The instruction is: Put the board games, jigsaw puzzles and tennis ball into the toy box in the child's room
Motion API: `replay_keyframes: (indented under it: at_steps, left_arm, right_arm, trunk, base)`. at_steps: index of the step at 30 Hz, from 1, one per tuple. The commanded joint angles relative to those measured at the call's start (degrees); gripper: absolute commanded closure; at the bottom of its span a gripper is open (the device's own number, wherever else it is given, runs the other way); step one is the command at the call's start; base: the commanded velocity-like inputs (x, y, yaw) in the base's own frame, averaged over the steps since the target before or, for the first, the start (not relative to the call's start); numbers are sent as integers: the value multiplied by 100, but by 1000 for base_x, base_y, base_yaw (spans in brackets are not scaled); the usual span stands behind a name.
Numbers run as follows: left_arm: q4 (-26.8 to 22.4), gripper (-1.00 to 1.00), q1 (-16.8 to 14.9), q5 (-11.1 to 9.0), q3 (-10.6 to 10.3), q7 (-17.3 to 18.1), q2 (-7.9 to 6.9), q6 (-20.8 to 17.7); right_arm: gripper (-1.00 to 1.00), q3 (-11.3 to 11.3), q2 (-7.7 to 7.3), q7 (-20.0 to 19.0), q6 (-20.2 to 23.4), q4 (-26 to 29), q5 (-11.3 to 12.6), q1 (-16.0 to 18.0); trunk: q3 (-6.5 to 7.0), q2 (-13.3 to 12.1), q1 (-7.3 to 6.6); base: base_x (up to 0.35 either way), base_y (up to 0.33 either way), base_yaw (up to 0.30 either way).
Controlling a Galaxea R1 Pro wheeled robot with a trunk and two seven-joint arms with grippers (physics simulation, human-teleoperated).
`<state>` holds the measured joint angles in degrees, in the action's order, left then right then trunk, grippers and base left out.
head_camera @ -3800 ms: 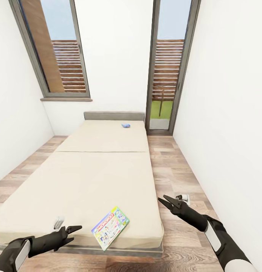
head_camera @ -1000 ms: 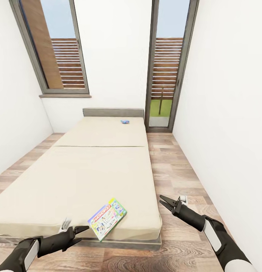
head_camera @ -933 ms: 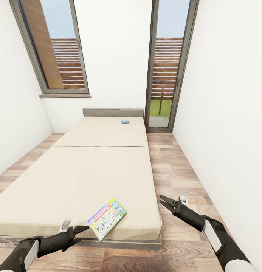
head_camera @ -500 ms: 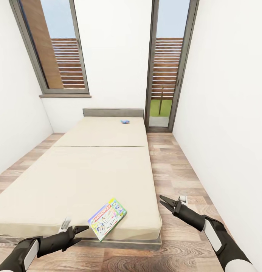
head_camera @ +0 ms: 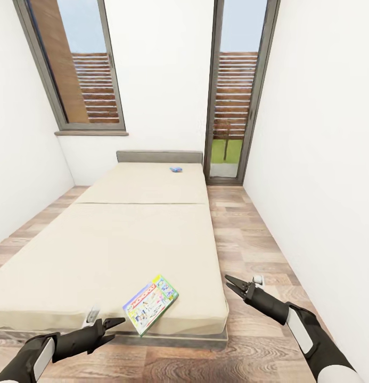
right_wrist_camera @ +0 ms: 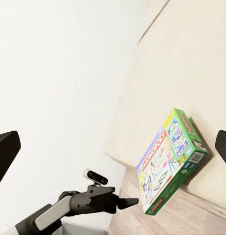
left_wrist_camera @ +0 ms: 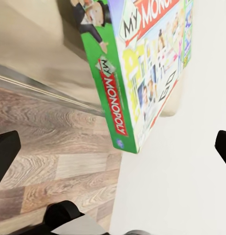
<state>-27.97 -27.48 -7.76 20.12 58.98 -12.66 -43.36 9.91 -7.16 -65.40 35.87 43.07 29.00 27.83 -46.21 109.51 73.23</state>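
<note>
A Monopoly board game [head_camera: 150,304] lies flat on the bed [head_camera: 120,239], at its near edge with one corner over the side. A small blue board game [head_camera: 176,169] rests far off by the grey headboard. My left gripper [head_camera: 115,323] is open, low in front of the bed and just left of the Monopoly box [left_wrist_camera: 142,68], not touching it. My right gripper [head_camera: 230,284] is open over the floor beside the bed's near right corner, with the same box [right_wrist_camera: 171,161] ahead of it. The table, toy box, jigsaw puzzles and tennis ball are out of view.
A strip of wood-plank floor [head_camera: 248,234] runs between the bed and the white right wall [head_camera: 322,159]. A tall glass door [head_camera: 235,106] and a window [head_camera: 78,69] stand in the far wall. Another white wall closes off the left side.
The whole picture has shifted a little, so the camera has moved. My left gripper now sits closer to the Monopoly box than 3.8 s ago. Both grippers stay open.
</note>
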Motion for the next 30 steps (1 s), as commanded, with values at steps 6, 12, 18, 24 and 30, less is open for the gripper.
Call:
replay_keyframes:
  at_steps: [6, 12, 18, 24, 30]
  left_arm:
    - [2, -100, -3, -15, 9, 6, 0, -33]
    - [2, -100, -3, -14, 7, 3, 4, -25]
    - [2, -100, -3, -8, 1, 0, 22, -18]
    - [-5, -100, -3, -7, -5, 0, 26, -15]
    - [-7, -100, -3, -6, -7, -19, 32, -14]
  right_arm:
    - [-100, 2, -4, -22, 57, 0, 34, 3]
    - [-100, 2, 5, -32, 60, 0, 42, 3]
    - [-100, 2, 12, -34, 60, 0, 44, 3]
    - [-100, 2, 13, -34, 60, 0, 44, 3]
    - [-100, 2, 13, -34, 60, 0, 44, 3]
  trunk:
    - [-113, 244, 132]
    - [-149, 325, 176]
    - [-149, 325, 176]
    - [-149, 325, 176]
    - [-149, 325, 176]
  base:
    - [0, 0, 0]
    - [0, 0, 0]
    - [0, 0, 0]
    - [0, -64, 0]
    - [0, -130, 0]
